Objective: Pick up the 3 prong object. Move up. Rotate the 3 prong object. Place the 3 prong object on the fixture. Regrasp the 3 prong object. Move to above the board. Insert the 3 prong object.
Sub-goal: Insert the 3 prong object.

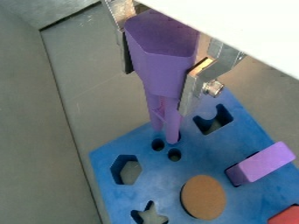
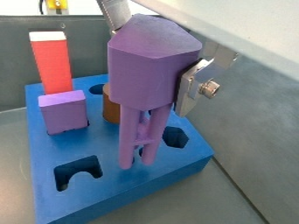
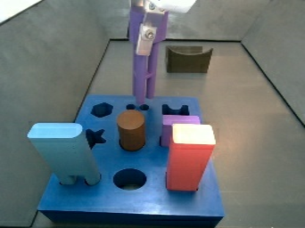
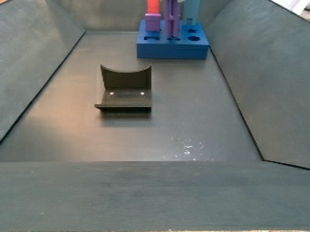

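My gripper (image 1: 160, 61) is shut on the thick head of the 3 prong object (image 1: 162, 87), a long purple peg hanging upright between the silver fingers (image 2: 194, 79). Its slim lobed lower end (image 2: 136, 149) hangs just above the blue board (image 1: 122, 144), at the small round holes (image 1: 174, 154). In a side view the gripper (image 3: 148, 28) holds the peg (image 3: 142, 71) over the board's (image 3: 131, 200) far edge. The dark fixture (image 3: 188, 59) stands bare on the floor beyond the board, and shows nearer in a side view (image 4: 125, 91).
Other pieces stand in the board: a red block (image 3: 191, 157), a brown cylinder (image 3: 131, 130), a short lilac block (image 2: 65, 112) and a pale blue piece (image 3: 60, 153). Open hexagon (image 1: 125, 168) and star (image 1: 147, 213) holes show. Grey walls (image 4: 36, 82) enclose the floor.
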Motion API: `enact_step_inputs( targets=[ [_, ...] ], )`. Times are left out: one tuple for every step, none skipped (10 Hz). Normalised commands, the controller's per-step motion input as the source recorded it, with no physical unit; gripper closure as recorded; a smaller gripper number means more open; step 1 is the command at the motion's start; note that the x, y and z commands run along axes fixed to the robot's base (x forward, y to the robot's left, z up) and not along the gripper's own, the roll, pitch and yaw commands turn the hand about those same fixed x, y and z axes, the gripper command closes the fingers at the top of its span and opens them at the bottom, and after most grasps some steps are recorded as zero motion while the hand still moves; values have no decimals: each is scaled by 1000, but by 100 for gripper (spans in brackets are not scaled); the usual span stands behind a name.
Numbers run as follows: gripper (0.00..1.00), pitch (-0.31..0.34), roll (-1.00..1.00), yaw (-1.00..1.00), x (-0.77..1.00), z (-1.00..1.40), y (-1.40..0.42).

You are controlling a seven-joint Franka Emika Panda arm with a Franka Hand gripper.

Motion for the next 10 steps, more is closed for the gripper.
enact_step_inputs(
  targets=[
    [100, 0, -1, 274, 0, -9, -180],
    [100, 0, 0, 471, 0, 0, -246],
    [100, 0, 0, 406, 0, 0, -146],
    [100, 0, 0, 446, 0, -37, -57],
    [100, -7, 0, 569, 0, -57, -20],
    [100, -36, -6, 246, 0, -126, -26],
    [100, -14, 0, 249, 0, -151, -26],
    [100, -17, 0, 189, 0, -211, -97],
    [100, -17, 0, 91, 0, -237, -60],
    [100, -36, 0, 94, 0, -229, -123]
  ],
)
